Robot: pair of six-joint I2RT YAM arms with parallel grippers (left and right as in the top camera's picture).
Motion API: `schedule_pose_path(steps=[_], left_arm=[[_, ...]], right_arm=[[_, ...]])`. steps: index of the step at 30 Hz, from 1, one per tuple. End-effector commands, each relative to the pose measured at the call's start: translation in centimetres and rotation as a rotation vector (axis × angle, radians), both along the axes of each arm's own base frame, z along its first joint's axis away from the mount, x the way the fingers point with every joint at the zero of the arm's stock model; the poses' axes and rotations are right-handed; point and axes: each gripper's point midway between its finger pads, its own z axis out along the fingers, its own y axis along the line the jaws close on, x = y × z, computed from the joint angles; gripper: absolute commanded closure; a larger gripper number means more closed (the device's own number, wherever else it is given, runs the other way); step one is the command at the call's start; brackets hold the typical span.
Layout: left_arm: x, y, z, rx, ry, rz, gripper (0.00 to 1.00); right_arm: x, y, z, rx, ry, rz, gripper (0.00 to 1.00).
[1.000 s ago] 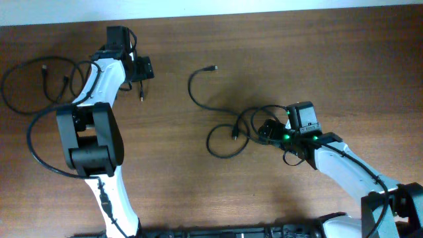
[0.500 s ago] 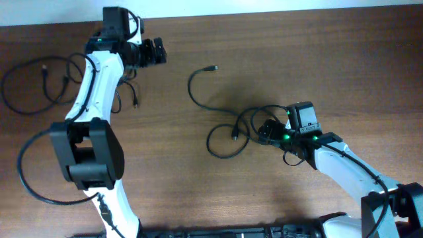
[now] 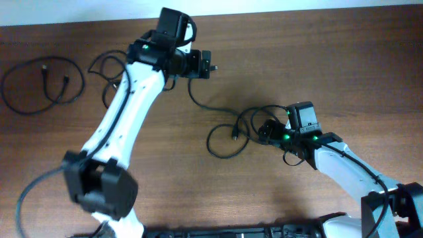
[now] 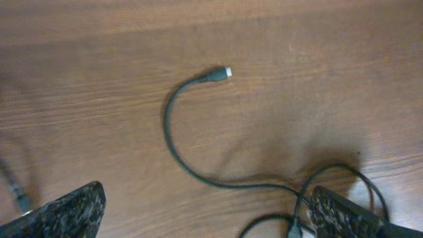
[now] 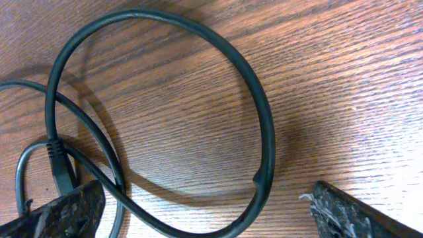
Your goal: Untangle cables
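Note:
A thin black cable [image 3: 198, 100] runs from a metallic plug end at the top middle down into a tangle of loops [image 3: 225, 140] at the centre right. My left gripper [image 3: 202, 64] hovers open and empty by that plug end. The left wrist view shows the plug [image 4: 225, 72] ahead of the open left gripper [image 4: 205, 193]. My right gripper [image 3: 264, 129] is open at the tangle. In the right wrist view a cable loop [image 5: 268, 132] lies between the fingers of the right gripper [image 5: 206, 192], and a plug [image 5: 63, 168] lies by the left finger.
A separate black cable coil [image 3: 39, 82] lies at the far left. Another thin cord [image 3: 106, 66] loops beside my left arm. The table's far edge [image 3: 297, 8] runs just behind the left gripper.
My left arm has swung right from the thin cord beside the far-left coil to the plug end of the middle cable. The right arm and the tangle have not moved.

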Motion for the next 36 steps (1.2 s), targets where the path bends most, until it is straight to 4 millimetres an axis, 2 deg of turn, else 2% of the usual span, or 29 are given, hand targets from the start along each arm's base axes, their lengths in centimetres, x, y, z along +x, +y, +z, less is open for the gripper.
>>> schedule_pose_path(steps=[1,2,4,6,8,9,10,11,12,13,15,17,19,21,25,26,28,30,32,33,34,36], left_arm=[[-2.4,1.8,4.6,-0.008,-0.054,0.073,0.01],[-3.6,1.8,4.9,-0.009,-0.036,0.074,0.01],[-5.5,0.9,4.0,-0.013,-0.007,0.062,0.01],[-7.9,-1.2,1.9,-0.040,0.008,0.048,0.01],[-9.5,-2.3,-0.3,-0.063,0.018,0.055,0.01],[-10.3,-2.5,-1.4,-0.062,0.037,0.053,0.01],[-11.7,-3.2,-3.8,-0.043,0.078,0.019,0.01],[-12.3,-3.9,-5.2,-0.019,0.080,-0.037,0.01],[-12.5,-4.6,-6.0,-0.013,0.073,-0.070,0.01],[-12.7,-6.5,-7.3,-0.058,0.059,-0.077,0.01],[-12.4,-9.4,-9.0,-0.129,0.045,-0.054,0.01],[-12.1,-11.1,-11.2,-0.110,0.036,-0.077,0.01],[-11.4,-12.9,-14.3,-0.101,0.036,-0.095,0.00],[-10.6,-14.3,-17.4,-0.108,0.032,-0.099,0.16],[-9.8,-14.7,-21.5,-0.118,0.055,-0.029,0.20],[-9.4,-14.8,-21.6,-0.122,0.039,-0.025,0.22],[-9.3,-14.4,-21.8,-0.104,0.033,-0.015,0.40],[-9.4,-14.2,-22.1,-0.091,0.036,-0.010,0.66],[-9.2,-14.0,-22.0,-0.084,0.028,-0.004,0.84],[-9.1,-13.9,-22.0,-0.075,0.021,-0.004,0.97],[-9.1,-13.9,-22.0,-0.074,0.021,-0.006,1.00],[-9.0,-13.4,-21.3,-0.058,0.017,-0.001,1.00]], right_arm=[[-0.5,-0.6,-1.1,-0.023,0.022,-0.017,0.01],[0.0,-0.5,-0.8,-0.019,-0.004,-0.017,0.01],[0.1,-0.5,-0.8,-0.018,-0.008,-0.018,0.01],[1.0,-0.5,-0.3,-0.013,-0.048,-0.013,0.01],[1.3,-0.9,0.8,0.022,-0.061,0.003,0.01],[1.5,-1.5,1.4,0.037,-0.067,-0.013,0.01],[1.6,-3.4,2.8,0.056,-0.086,-0.075,0.01],[1.6,-4.9,4.1,0.067,-0.111,-0.125,0.01],[1.5,-5.9,5.1,0.073,-0.133,-0.157,0.01],[1.0,-7.6,7.2,0.092,-0.183,-0.211,0.01],[-0.6,-9.0,9.7,0.076,-0.239,-0.232,0.01],[-2.2,-9.5,10.6,0.020,-0.264,-0.190,0.01],[-3.5,-9.5,11.3,-0.021,-0.282,-0.156,0.01],[-4.3,-9.2,11.5,-0.022,-0.274,-0.151,0.01],[-5.8,-8.9,10.3,-0.011,-0.196,-0.150,0.01],[-6.0,-8.9,10.2,-0.010,-0.185,-0.151,0.01],[-6.0,-8.9,10.1,-0.010,-0.185,-0.151,0.01],[-6.0,-8.8,10.1,-0.009,-0.184,-0.150,0.01],[-6.0,-8.8,10.1,-0.009,-0.184,-0.150,0.01],[-6.0,-8.8,10.1,-0.009,-0.184,-0.148,0.01],[-6.0,-8.6,10.1,-0.009,-0.184,-0.138,0.01],[-6.1,-7.9,10.0,-0.006,-0.179,-0.110,0.01]])
